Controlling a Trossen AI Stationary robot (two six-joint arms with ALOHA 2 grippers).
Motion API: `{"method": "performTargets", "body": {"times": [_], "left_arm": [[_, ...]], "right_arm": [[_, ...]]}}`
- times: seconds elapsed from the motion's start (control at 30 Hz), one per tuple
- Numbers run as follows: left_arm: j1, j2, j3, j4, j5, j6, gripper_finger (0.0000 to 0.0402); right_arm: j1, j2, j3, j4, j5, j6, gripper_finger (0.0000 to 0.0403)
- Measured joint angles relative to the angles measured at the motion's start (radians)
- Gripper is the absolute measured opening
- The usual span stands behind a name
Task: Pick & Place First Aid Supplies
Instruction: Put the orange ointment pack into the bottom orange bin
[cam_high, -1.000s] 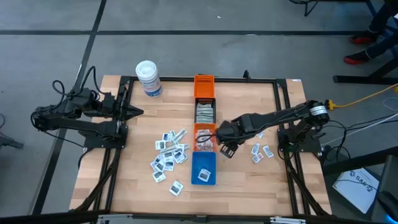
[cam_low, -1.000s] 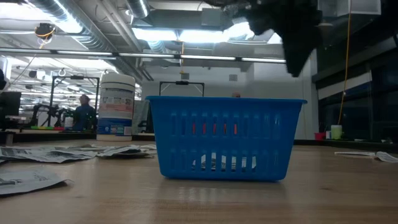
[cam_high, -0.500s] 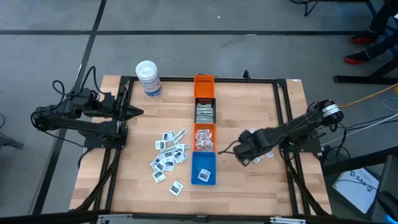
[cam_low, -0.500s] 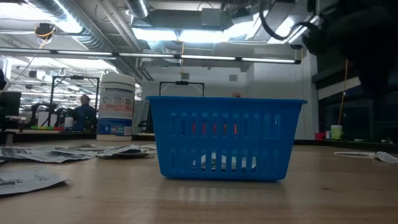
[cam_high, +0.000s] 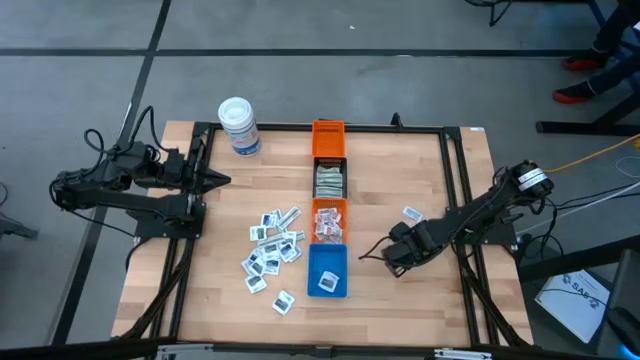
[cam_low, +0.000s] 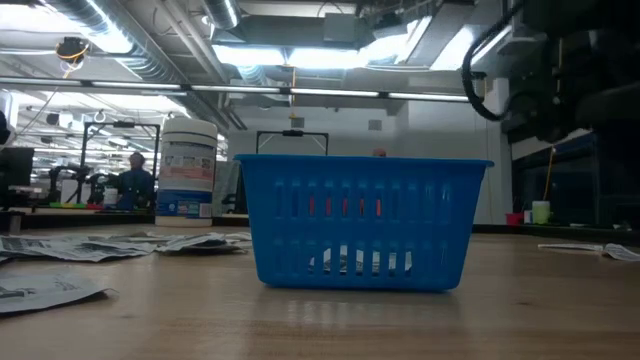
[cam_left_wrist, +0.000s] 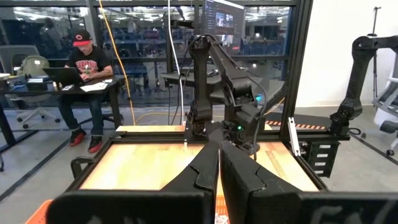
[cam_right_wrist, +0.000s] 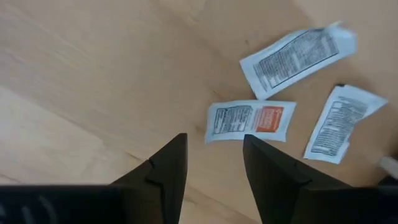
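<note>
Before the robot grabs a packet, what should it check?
1. Right gripper open: ok, there is a gap between the fingers.
2. Packet ahead of it: ok, the orange-print packet lies just past the fingertips.
3. Packet lying alone: no, one other packet touches its top edge.
4. Gripper empty: ok, nothing between the fingers.
5. Left gripper out of the way: ok, shut, parked at the table's left side.
6. Room in the blue bin: ok, only a packet or so inside.

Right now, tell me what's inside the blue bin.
In the blue bin, the high view shows one white packet lying on its floor. The low view shows pale shapes low behind the slatted wall, but the wall hides how many packets there are.
</note>
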Motion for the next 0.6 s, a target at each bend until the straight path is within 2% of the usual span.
{"method": "performTargets", "body": {"times": [0.6], "left_arm": [[0.000,0.000,0.000,0.000,0.000,0.000,0.0008]], "right_arm": [[0.002,0.013,-0.140,0.190,0.009,0.018,0.0156]]}}
